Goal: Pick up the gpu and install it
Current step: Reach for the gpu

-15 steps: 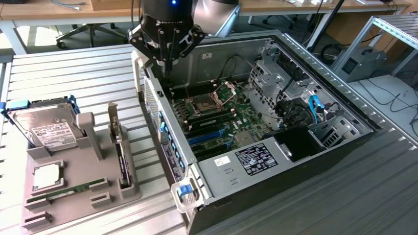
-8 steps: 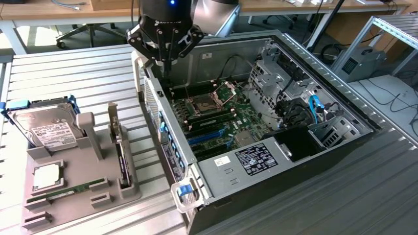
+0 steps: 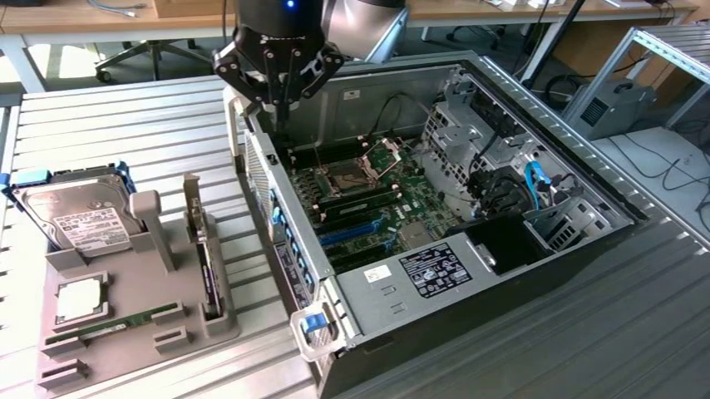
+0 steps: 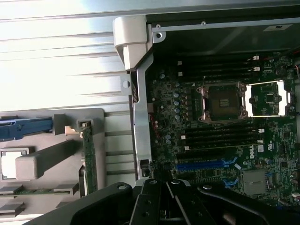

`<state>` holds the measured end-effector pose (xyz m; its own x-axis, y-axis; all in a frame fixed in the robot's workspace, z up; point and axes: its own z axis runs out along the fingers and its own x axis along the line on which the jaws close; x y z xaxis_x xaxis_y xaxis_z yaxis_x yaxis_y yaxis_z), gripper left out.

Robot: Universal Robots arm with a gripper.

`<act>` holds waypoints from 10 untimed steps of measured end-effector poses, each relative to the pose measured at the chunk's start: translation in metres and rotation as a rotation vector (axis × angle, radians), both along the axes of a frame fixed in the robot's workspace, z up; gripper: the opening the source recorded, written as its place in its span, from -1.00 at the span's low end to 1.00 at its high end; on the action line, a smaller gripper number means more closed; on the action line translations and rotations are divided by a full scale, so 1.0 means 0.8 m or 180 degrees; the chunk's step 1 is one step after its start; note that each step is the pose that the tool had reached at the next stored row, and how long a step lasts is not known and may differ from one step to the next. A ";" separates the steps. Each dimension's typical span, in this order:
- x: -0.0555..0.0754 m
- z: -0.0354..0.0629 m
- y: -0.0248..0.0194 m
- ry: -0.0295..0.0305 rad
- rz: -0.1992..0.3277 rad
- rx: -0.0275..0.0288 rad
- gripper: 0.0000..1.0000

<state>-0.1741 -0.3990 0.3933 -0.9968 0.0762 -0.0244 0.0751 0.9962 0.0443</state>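
**Camera arrangement.** In the exterior view, the open computer case (image 3: 377, 293) is seen obliquely from above and from well back. Nearly the whole case is taken in, along with the grey parts tray (image 3: 128, 291) beside it on the bench (image 3: 133, 125) and the claw (image 3: 278, 108) above the case's side wall. The wrist view is directed straight down from close above that wall. The motherboard (image 4: 211, 122) inside the case, the wall and the tray are shared by both views.

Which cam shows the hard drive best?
Exterior view: the hard drive stands in the grey holder with its labelled face in plain sight. In the wrist view, its blue carrier shows edge-on, label hidden.
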 end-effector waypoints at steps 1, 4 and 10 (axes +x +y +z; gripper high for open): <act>0.000 0.000 0.0000 0.0000 0.0000 0.0000 -0.79; -0.001 0.000 0.0000 0.0000 0.0000 0.0000 -0.79; -0.003 0.000 0.0000 0.0000 0.0000 0.0000 -0.79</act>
